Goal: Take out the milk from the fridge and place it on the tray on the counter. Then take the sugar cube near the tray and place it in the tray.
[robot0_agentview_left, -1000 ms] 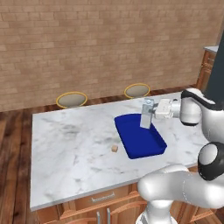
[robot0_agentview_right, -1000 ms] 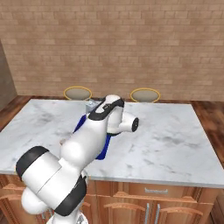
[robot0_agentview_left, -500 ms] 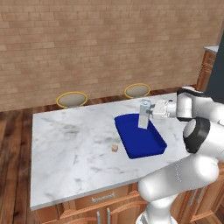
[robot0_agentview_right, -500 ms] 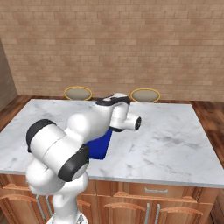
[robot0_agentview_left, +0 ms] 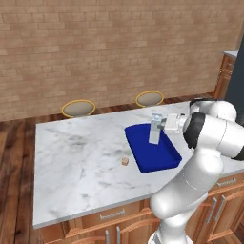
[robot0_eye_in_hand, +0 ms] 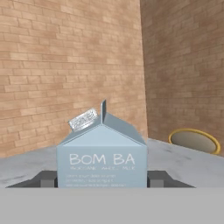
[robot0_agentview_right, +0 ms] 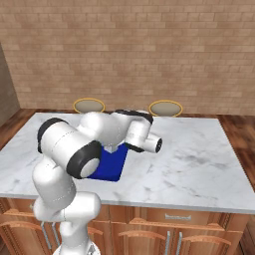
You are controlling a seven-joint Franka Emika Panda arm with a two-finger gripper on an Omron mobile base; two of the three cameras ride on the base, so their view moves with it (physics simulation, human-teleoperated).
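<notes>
The milk (robot0_agentview_left: pixel 155 129) is a small pale blue box with a pointy top, and it hangs just above the far part of the blue tray (robot0_agentview_left: pixel 157 157). The gripper (robot0_agentview_left: pixel 161 125) holds it from the side, with a dark finger (robot0_eye_in_hand: pixel 47 178) pressed on each side of the box. In the hand view the milk (robot0_eye_in_hand: pixel 102 153) is very close, and its bottom is cut off, so I cannot tell if it touches the tray. The tray lies flat on the marble counter (robot0_agentview_left: pixel 76 162). The tiny tan sugar cube (robot0_agentview_left: pixel 125 162) sits on the counter near the tray, on the side away from the arm. Two round stools (robot0_agentview_left: pixel 78 108) with yellow rims stand past the tray, behind the counter, in front of a brick wall (robot0_agentview_left: pixel 105 43). From the right base view, the big white arm (robot0_agentview_right: pixel 94 139) blocks most of the tray (robot0_agentview_right: pixel 110 167) and hides the milk.
</notes>
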